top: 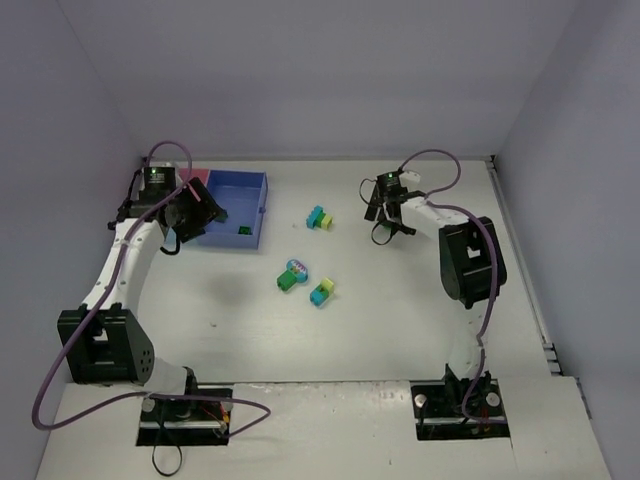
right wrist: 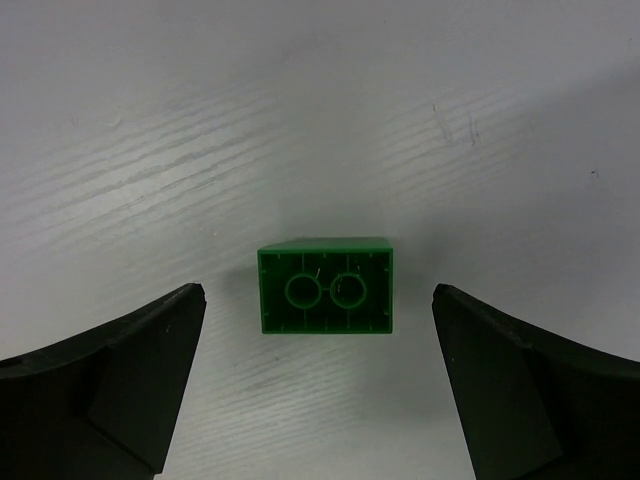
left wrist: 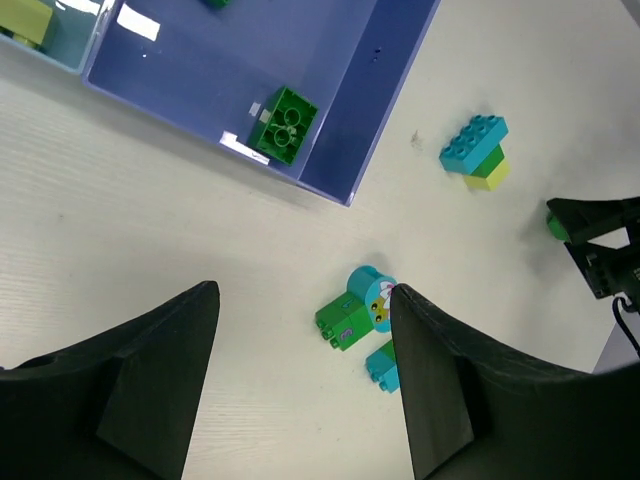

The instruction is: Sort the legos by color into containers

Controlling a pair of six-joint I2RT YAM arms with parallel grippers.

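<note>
My right gripper point(right wrist: 318, 300) is open, its fingers on either side of a dark green brick point(right wrist: 325, 290) that lies on the table with its hollow underside toward the camera, touching neither finger. In the top view the right gripper point(top: 384, 208) hides that brick. My left gripper point(left wrist: 302, 290) is open and empty above the table, beside the medium-blue tray point(left wrist: 345, 120), which holds a dark green brick point(left wrist: 283, 124). In the top view the left gripper point(top: 207, 213) hangs over that tray's point(top: 236, 182) left part. A pink tray point(top: 196, 176) adjoins it.
Loose on the table are a teal-on-green-and-yellow stack point(top: 320, 217), a green pair with a round cyan piece point(top: 292, 275) and a teal and yellow-green pair point(top: 322, 292). A light-blue tray point(left wrist: 70, 45) holds a yellow-green brick point(left wrist: 25, 18). Grey walls enclose the table.
</note>
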